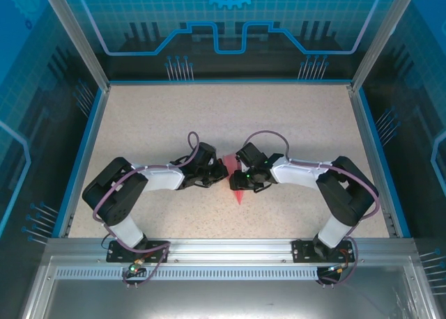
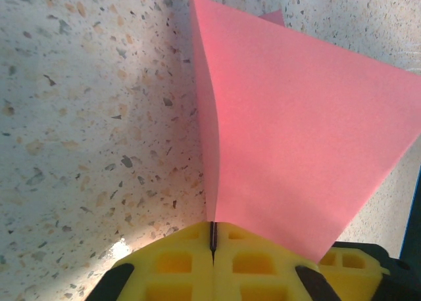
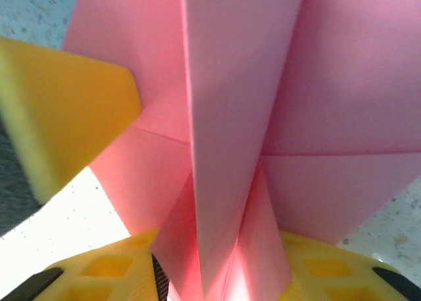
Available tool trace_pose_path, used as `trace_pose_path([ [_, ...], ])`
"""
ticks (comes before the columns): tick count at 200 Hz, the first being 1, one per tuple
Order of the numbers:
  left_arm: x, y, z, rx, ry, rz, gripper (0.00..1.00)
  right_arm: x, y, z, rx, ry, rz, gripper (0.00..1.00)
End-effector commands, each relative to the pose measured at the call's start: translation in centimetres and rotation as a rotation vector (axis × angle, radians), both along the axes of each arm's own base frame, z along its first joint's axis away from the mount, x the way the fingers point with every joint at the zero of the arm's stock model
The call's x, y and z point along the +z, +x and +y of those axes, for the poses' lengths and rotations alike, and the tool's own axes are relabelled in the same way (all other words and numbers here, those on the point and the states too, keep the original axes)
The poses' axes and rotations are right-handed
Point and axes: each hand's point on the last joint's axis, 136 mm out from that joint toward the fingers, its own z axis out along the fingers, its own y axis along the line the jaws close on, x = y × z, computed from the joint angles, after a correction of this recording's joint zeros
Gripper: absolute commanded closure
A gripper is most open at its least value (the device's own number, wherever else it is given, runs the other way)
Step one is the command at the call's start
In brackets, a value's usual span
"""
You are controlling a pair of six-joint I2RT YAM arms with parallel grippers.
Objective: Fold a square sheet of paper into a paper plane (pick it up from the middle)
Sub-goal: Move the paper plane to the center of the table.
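Observation:
The pink-red sheet of paper (image 1: 239, 192) is partly folded, with creases and a raised middle fold (image 3: 230, 117), and it sits between both grippers at the table's middle. My left gripper (image 2: 212, 232) is shut on one thin edge of the paper (image 2: 296, 130), which stands up from its yellow fingertips. My right gripper (image 3: 220, 278) faces it from the other side. Its yellow fingers (image 3: 112, 268) stand apart with the folded layers between them. In the top view the left gripper (image 1: 220, 171) and right gripper (image 1: 237, 177) almost touch. The left gripper's yellow finger (image 3: 66, 110) shows in the right wrist view.
The speckled table (image 1: 230, 117) is bordered by a blue rim (image 1: 224, 81) and aluminium posts. The arms' bases (image 1: 132, 246) are bolted to the metal rail along the near edge.

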Motion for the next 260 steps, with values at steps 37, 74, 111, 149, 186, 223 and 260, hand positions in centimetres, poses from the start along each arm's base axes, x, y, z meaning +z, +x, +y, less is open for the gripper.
trace_pose_path([
  [37,1.3,0.4,0.6,0.014,0.023,-0.006,0.81,0.5,0.2,-0.4,-0.010,-0.060,-0.021,0.77],
  [74,3.6,0.9,3.3,0.068,0.121,-0.034,0.52,1.1,0.7,-2.0,-0.018,-0.152,-0.060,0.88],
  [111,4.6,0.7,8.0,0.179,0.343,-0.027,0.24,1.4,1.7,-3.6,-0.025,-0.260,-0.108,0.88],
  [149,4.9,0.2,10.8,0.250,0.464,-0.013,0.04,0.5,2.3,-3.2,-0.013,-0.284,-0.093,0.84],
  [186,4.3,-0.1,11.3,0.260,0.491,0.010,0.01,-0.5,2.4,-2.8,-0.001,-0.296,-0.074,0.82],
  [223,3.9,-0.2,11.3,0.271,0.493,0.028,0.01,-1.2,2.4,-2.9,-0.005,-0.311,-0.061,0.82],
  [260,3.6,-0.5,11.5,0.290,0.468,0.054,0.01,-1.6,2.4,-3.1,-0.011,-0.322,-0.050,0.86],
])
